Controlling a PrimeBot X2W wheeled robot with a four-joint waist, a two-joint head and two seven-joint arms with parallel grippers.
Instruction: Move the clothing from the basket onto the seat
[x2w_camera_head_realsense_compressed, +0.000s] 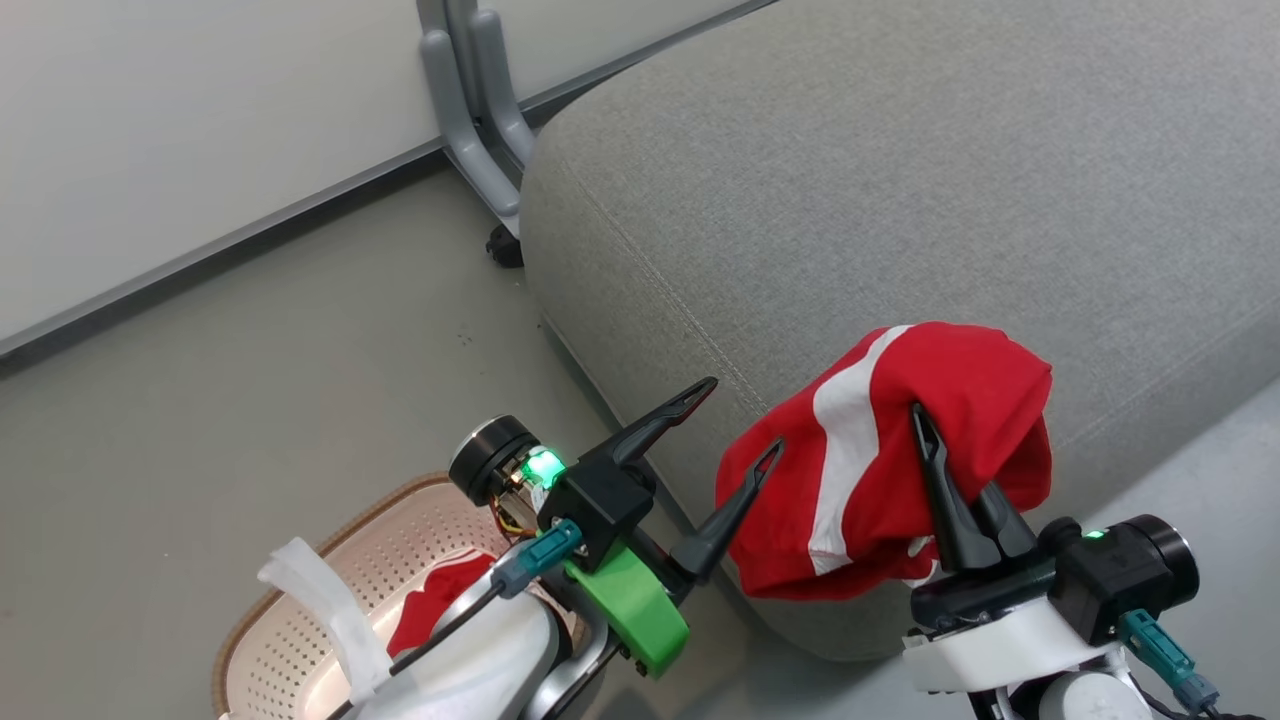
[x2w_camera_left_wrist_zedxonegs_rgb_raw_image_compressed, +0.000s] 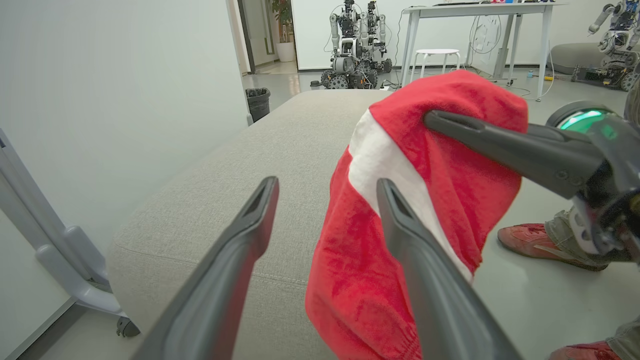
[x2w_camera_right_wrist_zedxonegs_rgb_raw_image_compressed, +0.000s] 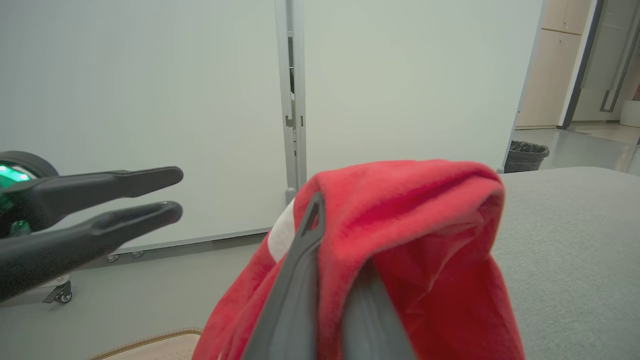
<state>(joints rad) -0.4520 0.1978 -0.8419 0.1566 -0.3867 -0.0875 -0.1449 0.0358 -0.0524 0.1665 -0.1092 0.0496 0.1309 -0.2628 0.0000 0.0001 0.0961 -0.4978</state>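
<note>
Lower left, head view: basket (x2w_camera_head_realsense_compressed: 385, 535) on the floor (x2w_camera_head_realsense_compressed: 250, 380). It has a cream perforated wall and a brown rim, with a white strip of tape from my left arm hanging over it. The basket garment (x2w_camera_head_realsense_compressed: 430, 600), red, lies inside it, partly hidden from me.

Centre: my left gripper (x2w_camera_head_realsense_compressed: 742, 414) has its fingers spread wide apart, pointing up toward the front edge of the seat (x2w_camera_head_realsense_compressed: 900, 180). The finger nearer the right arm has its tip at the edge of the lifted cloth. I cannot tell whether it touches.

Right of centre: the lifted garment (x2w_camera_head_realsense_compressed: 880, 450), red with a white stripe, is bunched and draped over my right gripper (x2w_camera_head_realsense_compressed: 925, 425). That gripper's fingers are pressed together, clamped on the fabric. The cloth hangs clear of the floor at the seat's front edge. I cannot tell whether it rests on the cushion.

Seat: a big grey cushion with a stitched seam around the rounded corner, running off upper right. A grey stand foot (x2w_camera_head_realsense_compressed: 470, 110) sits by its far corner.

Far right, left wrist view: a person's red shoe (x2w_camera_left_wrist_zedxonegs_rgb_raw_image_compressed: 530, 237) on the floor, beyond the right gripper.
</note>
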